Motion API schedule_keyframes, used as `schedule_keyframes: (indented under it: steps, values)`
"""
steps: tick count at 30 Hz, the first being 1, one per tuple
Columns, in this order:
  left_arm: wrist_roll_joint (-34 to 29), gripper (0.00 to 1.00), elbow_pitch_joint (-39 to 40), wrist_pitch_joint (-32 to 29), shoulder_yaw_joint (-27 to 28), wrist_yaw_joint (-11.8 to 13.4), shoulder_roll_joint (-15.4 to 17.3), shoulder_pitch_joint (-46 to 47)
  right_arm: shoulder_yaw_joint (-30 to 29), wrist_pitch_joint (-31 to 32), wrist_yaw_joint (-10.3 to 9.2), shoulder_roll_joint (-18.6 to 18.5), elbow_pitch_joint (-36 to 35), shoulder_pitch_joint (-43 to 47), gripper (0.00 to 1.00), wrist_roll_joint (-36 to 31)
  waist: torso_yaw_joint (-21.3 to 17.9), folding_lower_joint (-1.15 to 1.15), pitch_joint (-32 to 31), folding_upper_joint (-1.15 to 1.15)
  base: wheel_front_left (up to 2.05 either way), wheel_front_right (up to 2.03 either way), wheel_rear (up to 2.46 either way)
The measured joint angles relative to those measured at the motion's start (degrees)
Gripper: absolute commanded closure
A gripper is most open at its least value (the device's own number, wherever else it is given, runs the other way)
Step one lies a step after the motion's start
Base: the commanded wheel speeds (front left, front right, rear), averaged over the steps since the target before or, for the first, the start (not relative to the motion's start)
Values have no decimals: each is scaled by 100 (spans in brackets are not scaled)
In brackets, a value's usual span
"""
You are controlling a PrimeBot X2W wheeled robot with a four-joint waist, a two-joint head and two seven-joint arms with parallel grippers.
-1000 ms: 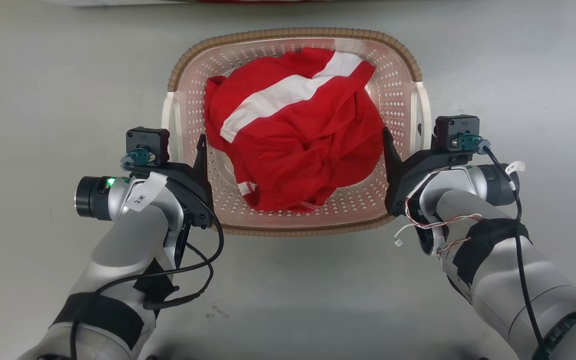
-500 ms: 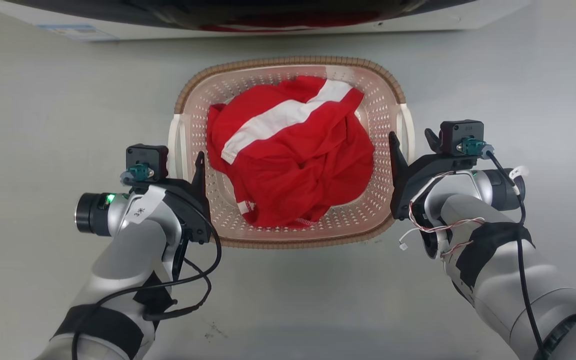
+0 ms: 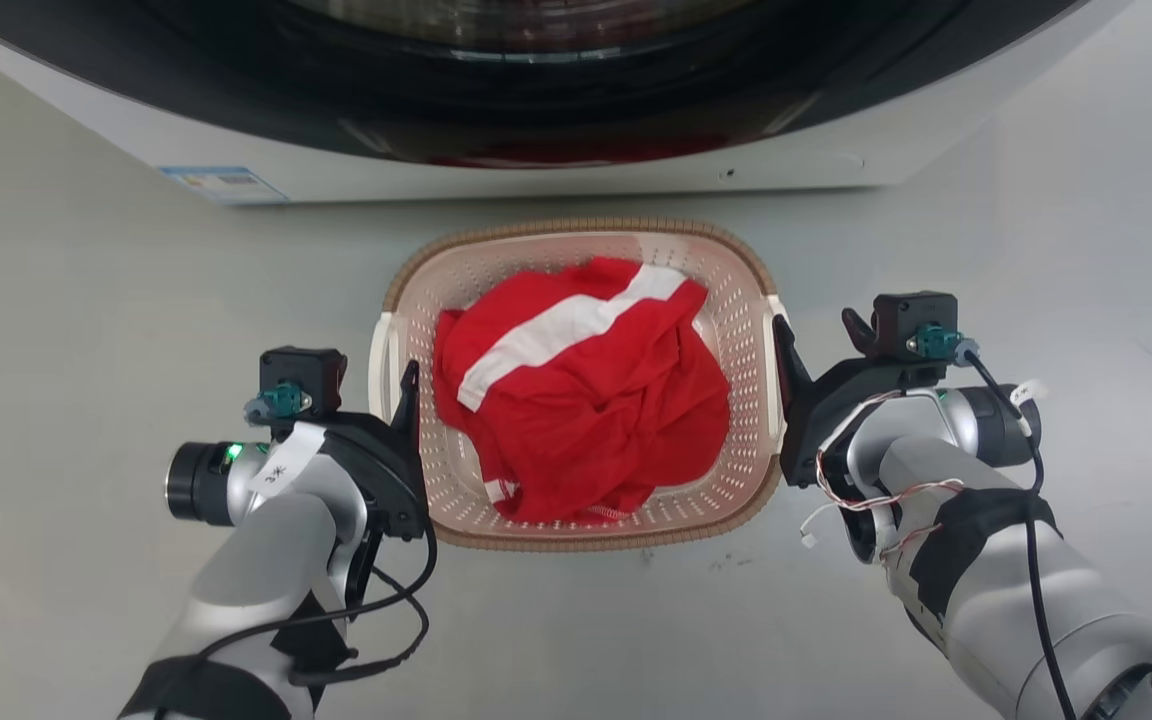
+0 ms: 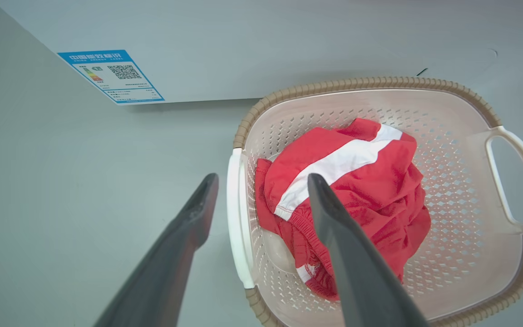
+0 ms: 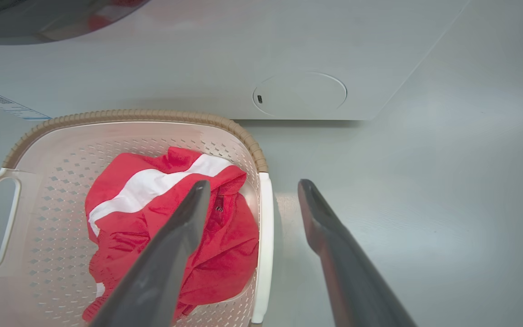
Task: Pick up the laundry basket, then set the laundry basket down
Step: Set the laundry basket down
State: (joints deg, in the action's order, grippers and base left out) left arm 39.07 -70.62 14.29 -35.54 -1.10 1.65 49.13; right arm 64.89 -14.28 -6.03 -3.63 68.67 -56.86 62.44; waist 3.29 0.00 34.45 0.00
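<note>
Left wrist view: left gripper spread astride a handle of the laundry basket.

The left gripper's two fingers are held wide apart, and the basket's left white handle is seen between them: one finger is outside the basket, the other over its inside. Whether the handle is touched cannot be told. The right gripper is likewise spread, with the right white handle framed between one finger over the basket's inside and one outside it. A crumpled red garment with a white stripe is heaped inside the basket. The basket appears to be set on the grey floor. A white washing machine with a dark door is seen just beyond the basket's far rim, and a blue label is stuck on the machine's front, beyond the basket's left corner.
</note>
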Motion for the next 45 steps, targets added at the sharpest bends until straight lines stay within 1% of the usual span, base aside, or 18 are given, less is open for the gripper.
schedule_keyframes:
  steps: [2,5,7,15,20,24,30,34,36,45]
  values:
    - [1,0,22,0,16,-47,0,-90,-7,0,7,1,-1,73,0,-14,6,0,-163,0,0,0,0]
    - [3,0,133,0,102,-47,38,-342,-122,0,9,3,-80,247,0,-45,23,-1,-493,0,0,0,0]
    - [3,0,229,0,145,-48,80,-479,-186,0,49,3,-132,350,0,-46,32,-1,-661,0,0,0,0]
    - [-23,0,690,0,307,-38,236,-1134,-485,0,48,-19,-424,921,0,-123,75,-1,-1342,0,0,0,0]
    - [-115,0,1062,0,378,67,305,-1614,-743,0,37,-41,-713,1260,0,-209,102,-1,-1772,-1,0,0,0]
    - [-198,0,1410,0,477,142,360,-2011,-926,0,-8,-74,-975,1618,0,-356,123,-1,-2116,-1,0,0,0]
    - [-410,0,2033,0,635,321,460,-2593,-1195,0,-53,-134,-1504,2112,0,-633,154,-1,-2602,-1,0,0,0]
    - [-516,0,2514,1,754,421,536,-2921,-1422,0,-62,-242,-1897,2501,0,-894,174,0,-2881,-1,0,0,0]
    - [-580,0,2743,0,808,468,586,-3111,-1539,-1,-102,-291,-2106,2710,0,-994,183,-1,-3004,-1,0,0,0]
    - [-904,0,3852,1,1067,624,781,-4046,-2114,-1,-111,-388,-3152,3612,0,-1685,161,0,-3428,0,0,0,0]
